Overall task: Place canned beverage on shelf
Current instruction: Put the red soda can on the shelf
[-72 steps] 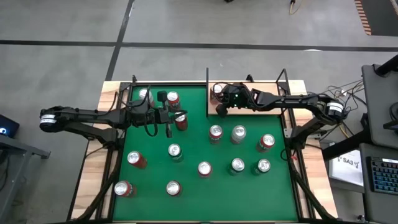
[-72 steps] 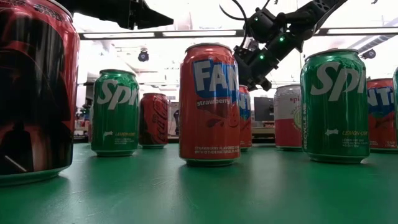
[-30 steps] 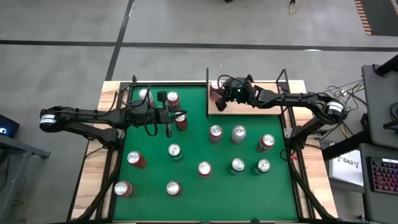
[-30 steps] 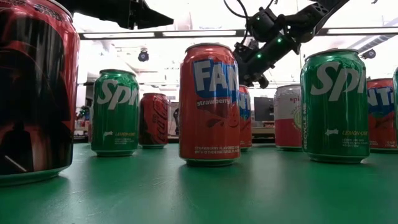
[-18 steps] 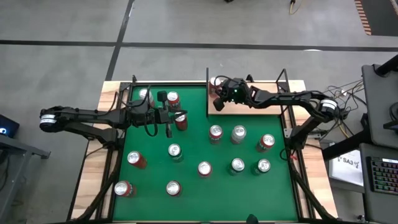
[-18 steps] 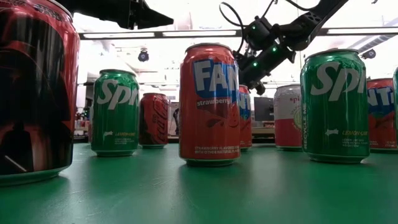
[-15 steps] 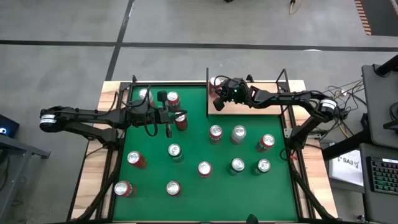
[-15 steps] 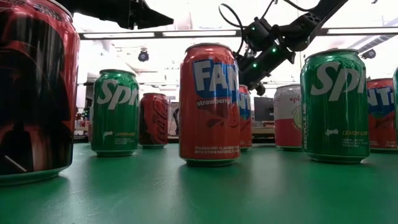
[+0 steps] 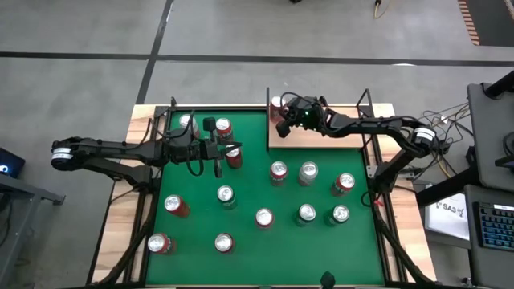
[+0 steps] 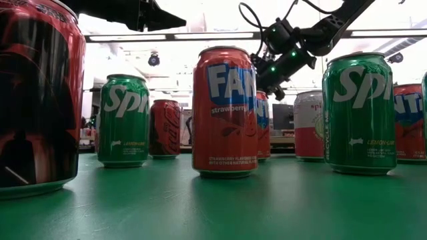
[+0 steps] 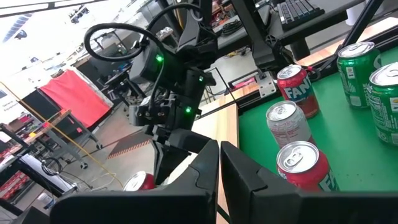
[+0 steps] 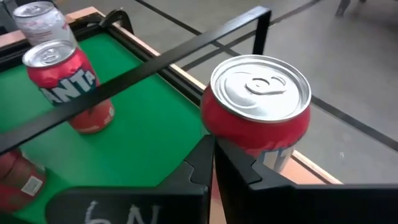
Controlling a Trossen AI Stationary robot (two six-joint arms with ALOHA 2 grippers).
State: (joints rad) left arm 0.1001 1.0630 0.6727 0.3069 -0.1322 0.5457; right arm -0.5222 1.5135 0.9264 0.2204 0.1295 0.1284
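A red can with a silver top stands upright at the far left corner of the pale wooden shelf, also seen from above as the red can. My right gripper is shut and hovers above the shelf just near of the can, pointing at its side. My left gripper is shut with nothing in it. It hovers level over the green table's far left part, above two red cans. My right gripper's shut fingertips stand at the red can's side wall, high on the side facing the arm. They come slanting down from the shelf's near right. Whether they touch the can I cannot tell. The can stands upright on the shelf.
Several cans, red, green and silver, stand about the green table, such as a red can and a silver one just near of the shelf. Thin black rods edge the shelf.
My right gripper has crept over the shelf toward its far left corner and the red can, staying shut.
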